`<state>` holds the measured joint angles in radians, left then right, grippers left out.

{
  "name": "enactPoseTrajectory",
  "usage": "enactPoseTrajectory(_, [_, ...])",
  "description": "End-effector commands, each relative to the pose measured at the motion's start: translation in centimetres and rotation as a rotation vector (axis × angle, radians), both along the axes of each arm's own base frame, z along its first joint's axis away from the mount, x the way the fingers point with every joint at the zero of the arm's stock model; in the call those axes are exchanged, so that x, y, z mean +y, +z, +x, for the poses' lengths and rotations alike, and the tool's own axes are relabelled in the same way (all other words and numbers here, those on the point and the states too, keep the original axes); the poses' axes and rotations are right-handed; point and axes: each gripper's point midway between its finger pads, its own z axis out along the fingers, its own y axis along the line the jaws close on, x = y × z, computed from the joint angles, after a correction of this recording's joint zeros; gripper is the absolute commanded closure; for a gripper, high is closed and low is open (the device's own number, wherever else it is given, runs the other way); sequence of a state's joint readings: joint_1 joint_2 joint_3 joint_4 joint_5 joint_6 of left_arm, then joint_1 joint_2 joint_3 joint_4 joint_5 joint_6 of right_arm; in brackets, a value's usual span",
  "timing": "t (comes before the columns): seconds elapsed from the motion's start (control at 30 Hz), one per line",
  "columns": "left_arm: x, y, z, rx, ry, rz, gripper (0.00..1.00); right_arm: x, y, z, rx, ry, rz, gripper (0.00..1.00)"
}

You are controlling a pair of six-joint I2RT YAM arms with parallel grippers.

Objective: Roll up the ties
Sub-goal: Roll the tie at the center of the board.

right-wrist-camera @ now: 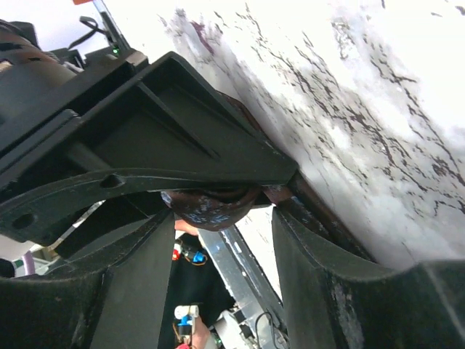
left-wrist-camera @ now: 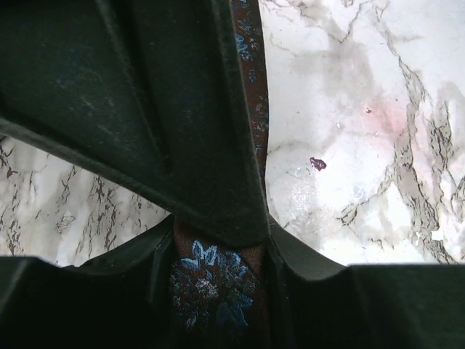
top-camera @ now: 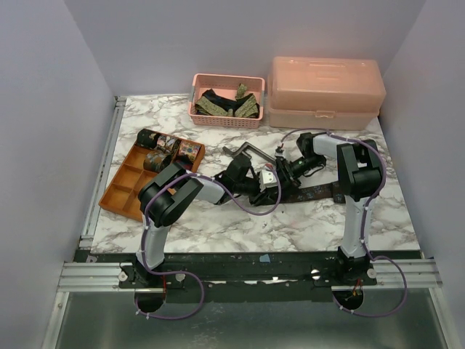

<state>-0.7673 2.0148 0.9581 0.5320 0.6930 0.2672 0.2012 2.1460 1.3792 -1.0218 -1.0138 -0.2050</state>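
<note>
A dark brown tie (top-camera: 320,193) with blue flowers lies as a flat strip on the marble table, running right from where the two arms meet. Its rolled end is a small coil (left-wrist-camera: 214,283) and its flat strip lies between the fingers of my left gripper (left-wrist-camera: 214,269), which is part open. In the top view the left gripper (top-camera: 267,187) and right gripper (top-camera: 282,173) are close together. My right gripper (right-wrist-camera: 221,218) stands open, its fingers wide apart on either side of the coil (right-wrist-camera: 214,203). One right finger (left-wrist-camera: 145,109) crosses the left wrist view.
An orange divided tray (top-camera: 120,193) at the left holds several rolled ties (top-camera: 166,144). A pink basket (top-camera: 227,121) with loose ties and a closed pink box (top-camera: 325,91) stand at the back. A grey metal crank-shaped bar (top-camera: 245,150) lies just behind the grippers.
</note>
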Motion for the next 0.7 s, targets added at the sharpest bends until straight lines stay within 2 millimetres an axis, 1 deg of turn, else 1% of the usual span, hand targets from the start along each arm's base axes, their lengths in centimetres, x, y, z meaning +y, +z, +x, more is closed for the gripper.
enactPoseTrajectory(0.0, [2.5, -4.1, -1.5, 0.08, 0.019, 0.15, 0.61, 1.0, 1.2, 1.0, -0.015, -0.024, 0.077, 0.43])
enactPoseTrajectory(0.1, [2.5, -4.2, -1.5, 0.078, 0.011, 0.15, 0.6, 1.1, 0.2, 0.9, 0.013, -0.037, 0.065, 0.49])
enactPoseTrajectory(0.17, [2.4, -4.2, -1.4, 0.077, 0.016, 0.151, 0.56, 0.9, -1.1, 0.9, 0.017, -0.035, 0.021, 0.63])
enactPoseTrajectory(0.2, [2.4, -4.2, -1.4, 0.083, 0.02, 0.151, 0.49, 0.5, -2.1, 0.7, 0.014, -0.032, -0.02, 0.73])
enactPoseTrajectory(0.27, [2.6, -3.8, -1.1, 0.108, 0.035, 0.131, 0.41, -0.7, -3.9, 0.2, -0.001, -0.006, -0.107, 0.88])
enactPoseTrajectory(0.33, [2.9, -3.0, -0.8, 0.123, 0.05, 0.081, 0.35, -2.0, -5.8, -0.3, -0.015, 0.026, -0.198, 0.99])
enactPoseTrajectory(0.43, [3.5, -1.5, -0.3, 0.083, 0.068, -0.009, 0.29, -3.6, -8.1, -0.4, -0.045, 0.053, -0.309, 1.0])
enactPoseTrajectory(0.5, [3.8, -0.6, -0.2, 0.044, 0.069, -0.047, 0.28, -4.4, -9.2, -0.4, -0.057, 0.063, -0.359, 1.0])
enactPoseTrajectory(0.6, [3.8, -0.5, 0.0, 0.032, 0.073, -0.053, 0.28, -5.4, -10.3, -0.2, -0.083, 0.087, -0.413, 0.99])
enactPoseTrajectory(0.67, [3.7, -0.6, 0.1, 0.038, 0.078, -0.054, 0.29, -5.8, -10.5, 0.0, -0.114, 0.098, -0.433, 1.0])
